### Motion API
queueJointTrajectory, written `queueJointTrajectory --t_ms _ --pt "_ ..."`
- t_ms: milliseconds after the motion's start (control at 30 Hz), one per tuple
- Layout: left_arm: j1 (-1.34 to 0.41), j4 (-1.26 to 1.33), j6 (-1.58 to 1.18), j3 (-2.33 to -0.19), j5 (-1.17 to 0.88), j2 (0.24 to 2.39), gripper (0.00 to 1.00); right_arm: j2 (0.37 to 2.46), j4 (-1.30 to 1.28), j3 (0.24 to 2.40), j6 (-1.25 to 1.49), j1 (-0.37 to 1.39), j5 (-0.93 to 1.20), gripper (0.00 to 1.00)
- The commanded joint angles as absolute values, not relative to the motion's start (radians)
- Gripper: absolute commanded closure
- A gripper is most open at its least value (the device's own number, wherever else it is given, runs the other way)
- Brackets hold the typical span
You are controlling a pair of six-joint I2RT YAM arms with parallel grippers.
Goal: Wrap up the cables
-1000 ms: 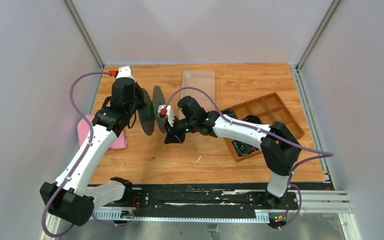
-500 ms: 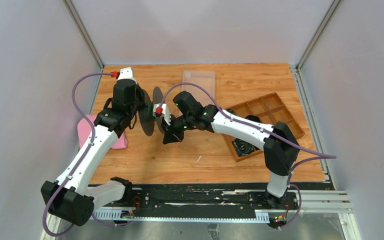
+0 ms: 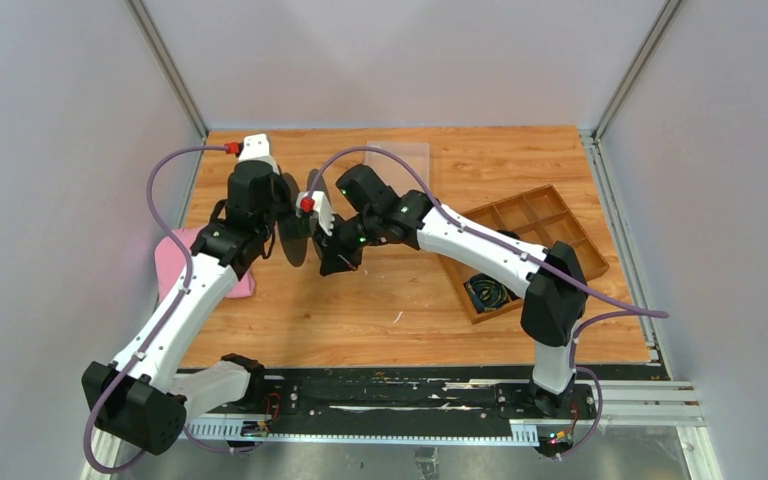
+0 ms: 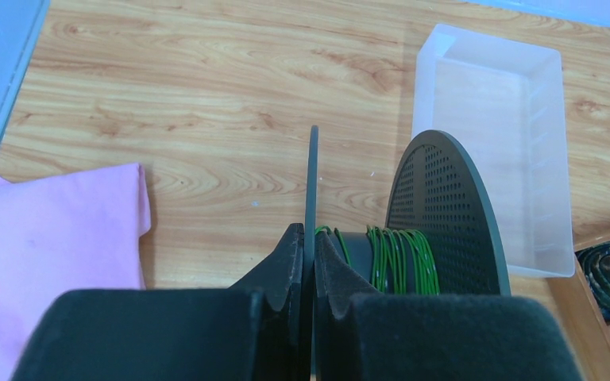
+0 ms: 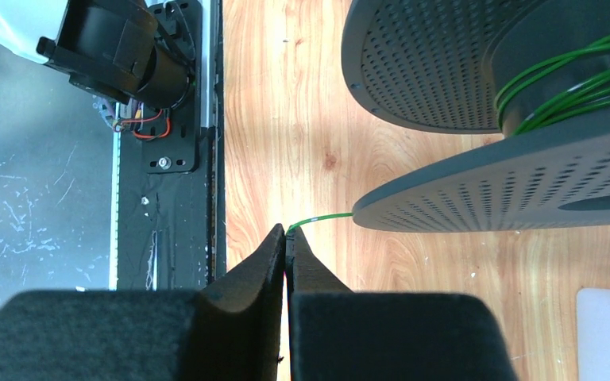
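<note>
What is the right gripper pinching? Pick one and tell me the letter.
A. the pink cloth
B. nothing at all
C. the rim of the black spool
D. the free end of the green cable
D: in the right wrist view the right gripper is shut on the end of the green cable, which runs from its fingertips to the edge of the spool.

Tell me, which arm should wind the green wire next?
Probably the right: the right gripper pinches the green wire by its free end, while the left gripper clamps the spool by one disc.
</note>
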State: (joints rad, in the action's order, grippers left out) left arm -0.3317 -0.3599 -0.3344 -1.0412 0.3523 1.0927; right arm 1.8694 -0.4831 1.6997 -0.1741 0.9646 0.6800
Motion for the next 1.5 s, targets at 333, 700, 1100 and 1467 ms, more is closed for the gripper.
queueJointTrajectory --t_ms 333,700,1100,1467 --pt "-0.346 -0.175 -0.268 -1.0 0.364 1.062 1.0 1.877 -0.582 1.851 -0.098 0.953 0.76 0.99" --pt "-0.387 -0.148 -0.151 -0.966 0.319 1.056 1.0 1.902 -0.591 1.914 -0.052 0.907 0.798 0.99" --pt "-0.418 -0.121 -0.044 -0.925 0.239 1.041 1.0 1.891 -0.608 1.937 -0.057 0.891 0.817 0.99" --pt "-0.435 -0.105 0.041 -0.896 0.091 1.035 1.0 1.895 -0.654 1.952 -0.083 0.89 0.845 0.99"
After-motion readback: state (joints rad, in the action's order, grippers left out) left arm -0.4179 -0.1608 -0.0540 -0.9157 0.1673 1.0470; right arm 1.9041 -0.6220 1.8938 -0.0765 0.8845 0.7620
